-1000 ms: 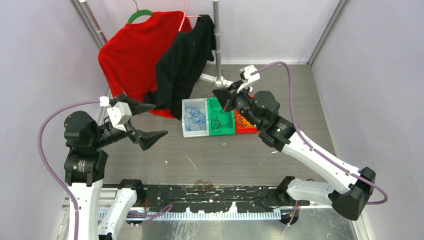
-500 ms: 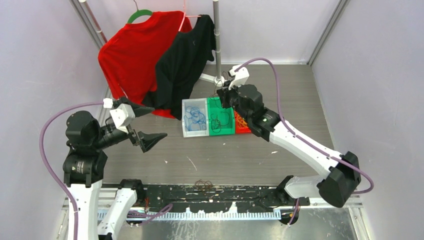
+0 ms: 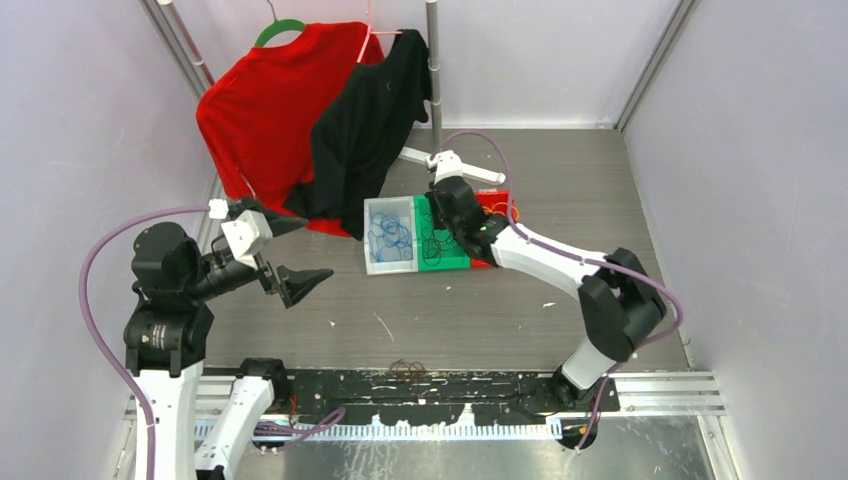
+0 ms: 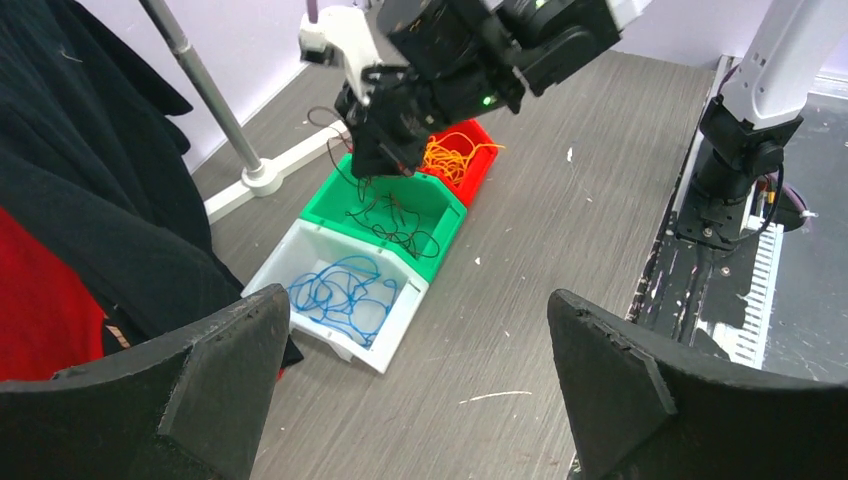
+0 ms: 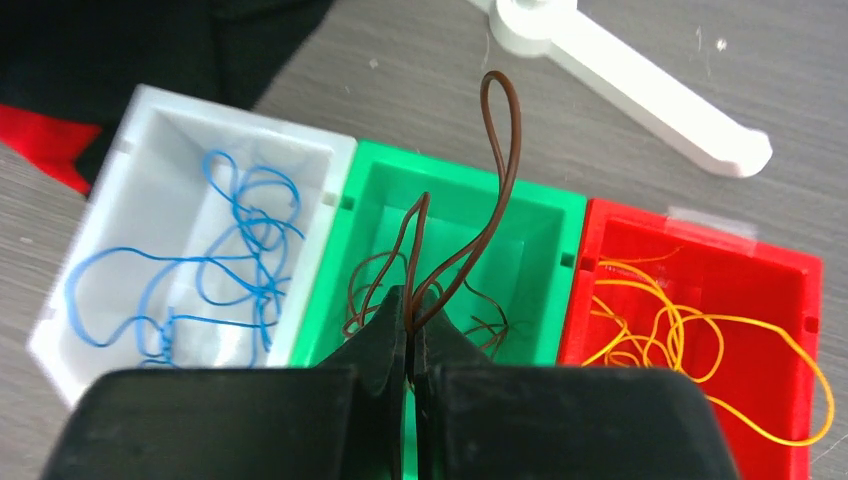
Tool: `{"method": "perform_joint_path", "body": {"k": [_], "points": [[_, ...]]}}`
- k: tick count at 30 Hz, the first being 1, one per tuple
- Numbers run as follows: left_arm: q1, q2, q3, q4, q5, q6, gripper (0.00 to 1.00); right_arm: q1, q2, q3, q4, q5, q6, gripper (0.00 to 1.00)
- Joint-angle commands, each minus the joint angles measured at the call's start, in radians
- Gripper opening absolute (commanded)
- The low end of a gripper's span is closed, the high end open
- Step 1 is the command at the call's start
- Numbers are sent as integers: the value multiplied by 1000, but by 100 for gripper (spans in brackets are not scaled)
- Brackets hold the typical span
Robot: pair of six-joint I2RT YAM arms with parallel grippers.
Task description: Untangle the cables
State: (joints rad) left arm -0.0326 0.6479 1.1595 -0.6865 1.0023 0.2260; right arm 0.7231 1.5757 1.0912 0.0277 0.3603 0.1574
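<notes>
The right end effector (image 5: pixel 410 320) is shut tight, and it pinches a brown cable (image 5: pixel 500 150) between its fingers. It hangs right over the green bin (image 5: pixel 335 290). One loop of the cable stands up tall and leans out past the far rim of the green bin. More brown cable lies down inside the green bin.

The job now looks like dropping this cable in the green bin. To do it well, go lower first, so the tall loop sits inside the walls. Then let go, and lift straight up so nothing snags.

The blue cables (image 5: pixel 240 260) lie in the white bin (image 5: pixel 130 130), touching the green bin on one side. The yellow-orange cables (image 5: pixel 680 330) lie in the red bin (image 5: pixel 700 240), touching it on the other side. The loop should not flop into either one.

The left end effector (image 4: pixel 418 310) is wide open and holds nothing, well apart from the green bin.
</notes>
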Motion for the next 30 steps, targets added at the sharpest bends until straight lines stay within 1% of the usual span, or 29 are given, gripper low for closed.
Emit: {"method": "perform_joint_path", "body": {"k": [1,5,6,8,12,14,17,20,22,24,27,29,30], "points": [[3,0,49,-15,-7,26,99,-3,92,91,-10,60,-15,1],[4,8,61,-43,-16,33,100,-5,191,186,-88,98,3,1],[3,10,61,-52,-18,38,100,-6,205,205,-105,103,7,5],[3,14,63,-70,-25,48,100,-8,216,236,-127,97,14,22],[4,26,62,-97,-41,67,100,-9,197,291,-152,74,27,31],[5,32,62,-108,-45,71,100,-9,194,333,-203,67,33,43],[3,40,65,-123,-47,85,100,-9,178,365,-244,69,45,45],[4,39,66,-132,-53,95,100,-9,135,350,-260,64,49,45],[3,40,66,-134,-60,97,100,-3,93,328,-278,27,58,46],[3,47,67,-134,-67,99,99,25,28,274,-273,-5,60,49],[3,64,69,-171,-74,99,99,120,-90,130,-257,-33,46,56],[3,76,67,-177,-73,106,99,204,-148,56,-277,-34,71,62],[3,81,65,-177,-72,109,99,254,-175,21,-298,-68,94,65]]}}
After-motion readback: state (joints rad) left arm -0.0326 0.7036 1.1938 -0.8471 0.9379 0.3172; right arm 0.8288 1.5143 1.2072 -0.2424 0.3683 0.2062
